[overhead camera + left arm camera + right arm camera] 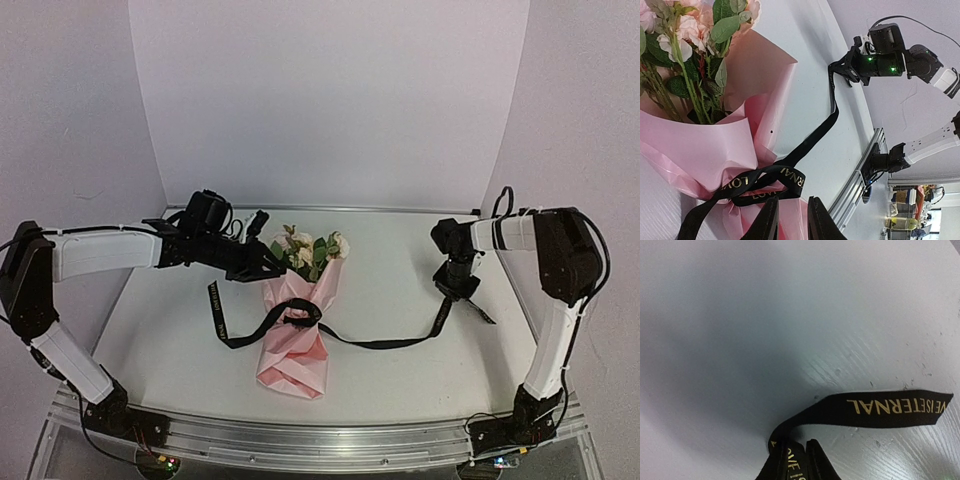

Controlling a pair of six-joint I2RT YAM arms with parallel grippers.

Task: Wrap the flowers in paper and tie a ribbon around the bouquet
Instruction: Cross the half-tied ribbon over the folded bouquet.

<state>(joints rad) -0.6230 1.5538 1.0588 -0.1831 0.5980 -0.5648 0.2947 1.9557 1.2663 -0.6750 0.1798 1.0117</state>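
Clamping the ribbon (pixel 880 410) near its end, the right hand (pixel 801 446) is closed; the left hand (pixel 793 201), narrowly parted, grips nothing.

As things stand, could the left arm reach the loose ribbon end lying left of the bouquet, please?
Probably yes: the left gripper is at the top of the bouquet, and that ribbon end lies flat on the table close by, with nothing between them.

Bright, even light; soft shadows; ribbon (pixel 865 410) sharp near right-wrist lens.
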